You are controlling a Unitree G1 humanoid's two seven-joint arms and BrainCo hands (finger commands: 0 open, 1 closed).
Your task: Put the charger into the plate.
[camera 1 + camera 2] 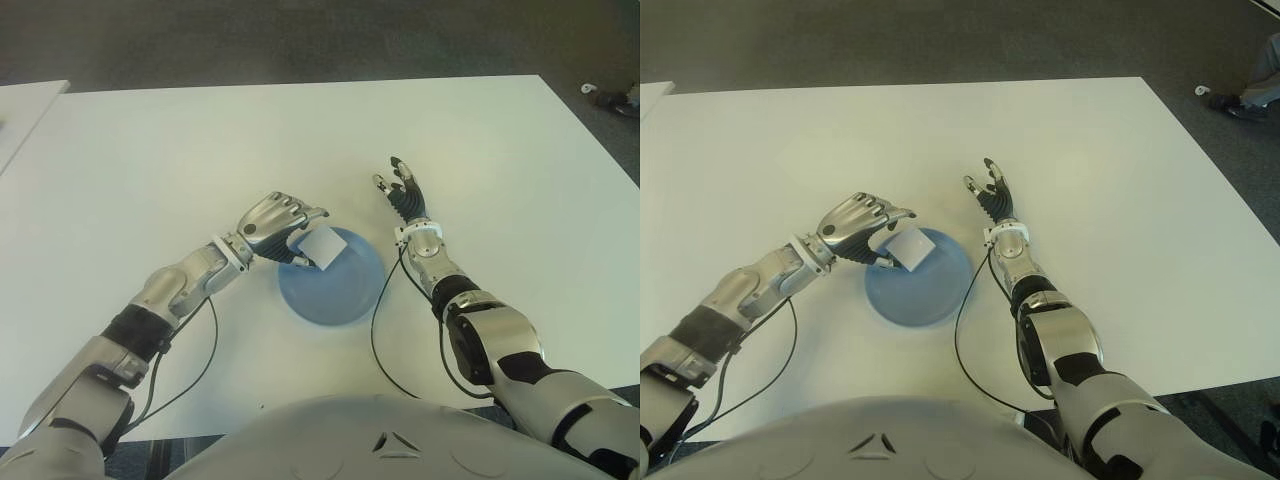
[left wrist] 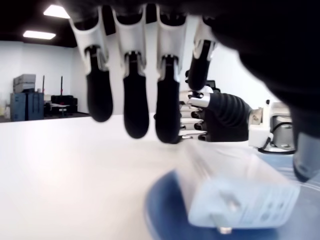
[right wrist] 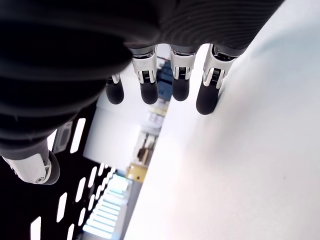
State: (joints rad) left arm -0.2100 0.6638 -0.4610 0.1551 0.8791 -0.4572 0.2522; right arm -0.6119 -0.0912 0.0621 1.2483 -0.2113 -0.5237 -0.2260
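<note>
A white table (image 1: 200,150) filled most of the head camera's picture, with dark floor beyond its far edge. Near the table's middle stood a shallow blue plate (image 1: 345,300). My left hand (image 1: 280,225) reached in from eight o'clock and sat over the plate's ten o'clock rim, its fingers curled down around a white charger (image 1: 321,247). The charger hung tilted over the plate's upper left part; from this view I could not tell whether it touched the plate. My right hand (image 1: 403,195) showed just beside the plate at its two o'clock, fingers spread and pointing away from me, holding nothing. Black cables ran from both wrists back toward my body.

In the right eye view the same layout held: the charger (image 1: 910,248) was between my left fingers, over the plate (image 1: 930,295).

The left wrist view showed my left fingers (image 2: 134,107) hanging down, black-tipped, with the charger (image 2: 240,192) close under the palm and its metal prongs facing the camera. The blue plate (image 2: 162,210) lay directly beneath it. My right hand (image 2: 220,117) showed farther off, beyond the charger.

The right wrist view showed my right fingers (image 3: 207,97) loosely extended above bare white table (image 3: 250,175), gripping nothing.
</note>
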